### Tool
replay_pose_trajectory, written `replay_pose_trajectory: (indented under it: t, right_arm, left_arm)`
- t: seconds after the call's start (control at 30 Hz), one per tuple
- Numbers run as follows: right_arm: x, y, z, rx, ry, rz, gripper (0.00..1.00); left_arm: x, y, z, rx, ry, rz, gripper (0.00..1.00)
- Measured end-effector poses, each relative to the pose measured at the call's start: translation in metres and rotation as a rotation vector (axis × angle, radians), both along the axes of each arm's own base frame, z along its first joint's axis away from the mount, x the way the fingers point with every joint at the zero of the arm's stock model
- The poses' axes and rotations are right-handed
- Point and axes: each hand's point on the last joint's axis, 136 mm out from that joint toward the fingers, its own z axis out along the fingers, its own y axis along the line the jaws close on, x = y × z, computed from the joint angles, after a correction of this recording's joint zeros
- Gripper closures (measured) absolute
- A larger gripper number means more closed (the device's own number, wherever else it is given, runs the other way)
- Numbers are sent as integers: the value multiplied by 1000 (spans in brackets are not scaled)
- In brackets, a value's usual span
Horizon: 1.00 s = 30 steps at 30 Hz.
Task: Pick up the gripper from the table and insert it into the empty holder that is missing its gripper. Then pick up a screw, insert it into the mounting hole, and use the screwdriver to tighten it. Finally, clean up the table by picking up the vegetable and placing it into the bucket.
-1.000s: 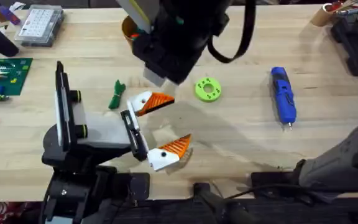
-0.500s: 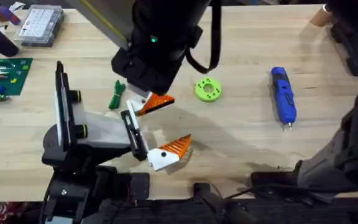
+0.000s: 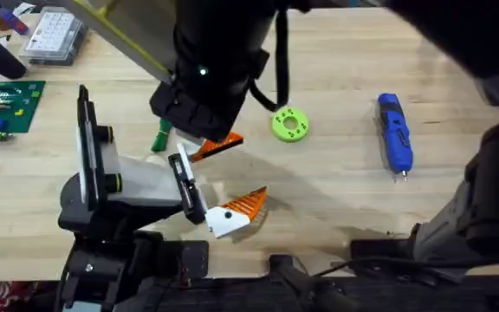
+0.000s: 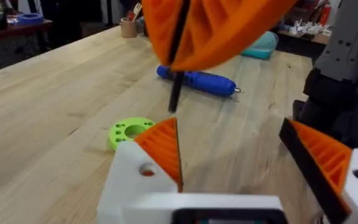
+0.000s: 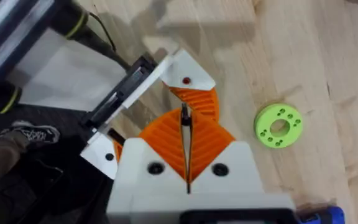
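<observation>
Overhead, the pale wood surface (image 3: 336,186) carries the screwdriver (image 3: 394,133) toward its right edge; right gripper (image 5: 187,163) clenched on a thin dark screw, left gripper (image 3: 223,178) released, fingers spread

The right arm (image 3: 210,69) blocked access from above to the vegetable (image 3: 161,134). Open tabletop (image 3: 336,165) lay between the lime-green ring (image 3: 289,124) and the screwdriver (image 3: 394,132), well apart.
</observation>
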Motion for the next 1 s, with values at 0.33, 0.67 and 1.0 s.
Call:
replay_pose_trajectory:
  t: [0.33, 0.67, 1.0]
  right_arm:
    - [4, 8, -23, -52, 26, 6, 991]
    - [6, 11, -31, -69, 35, 6, 991]
    - [8, 16, -34, -63, 32, 6, 991]
  left_arm:
    - [0, 0, 0, 0, 0, 0, 11]
    - [0, 0, 0, 0, 0, 0, 11]
    - [0, 0, 0, 0, 0, 0, 11]
